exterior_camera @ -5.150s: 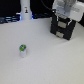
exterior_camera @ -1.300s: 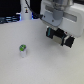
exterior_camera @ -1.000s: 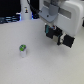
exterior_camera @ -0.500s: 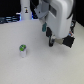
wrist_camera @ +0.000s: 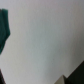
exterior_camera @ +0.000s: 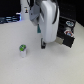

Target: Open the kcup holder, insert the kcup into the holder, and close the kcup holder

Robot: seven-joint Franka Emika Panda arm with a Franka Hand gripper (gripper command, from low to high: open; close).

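Arm shift: since the earlier exterior frames the white robot arm [exterior_camera: 48, 20] has been swung away from the black boxy kcup holder with pale drawer handles [exterior_camera: 69, 35] and brought over the middle of the white counter [exterior_camera: 50, 67], nearer the pod.
Kcup position: the tiny white cup-shaped kcup with a green top [exterior_camera: 22, 50] is seen upright on the counter, well apart from the kcup holder, toward the exterior view's left of it.
End effector position: the dark end effector [exterior_camera: 42, 44] is held low, between the kcup and the kcup holder, near the kcup but not touching it.
End effector state: whether the fingers are spread or pressed together cannot be told; the exterior view is too blurred, and no fingers can be made out in the wrist view.
Wrist view: mostly pale counter is shown, with a dark green shape [wrist_camera: 4, 30] at one edge, too blurred to be identified.
Handling, judged: the kcup is expected to be very light, thin-walled and fairly smooth, so it could be tipped or pushed by a glancing touch and dented by a hard squeeze.
Grasp place, judged: the white side wall below the green top should be taken across its width, with a gentle closing force.
Holder state: a drawer of the kcup holder is pulled out.
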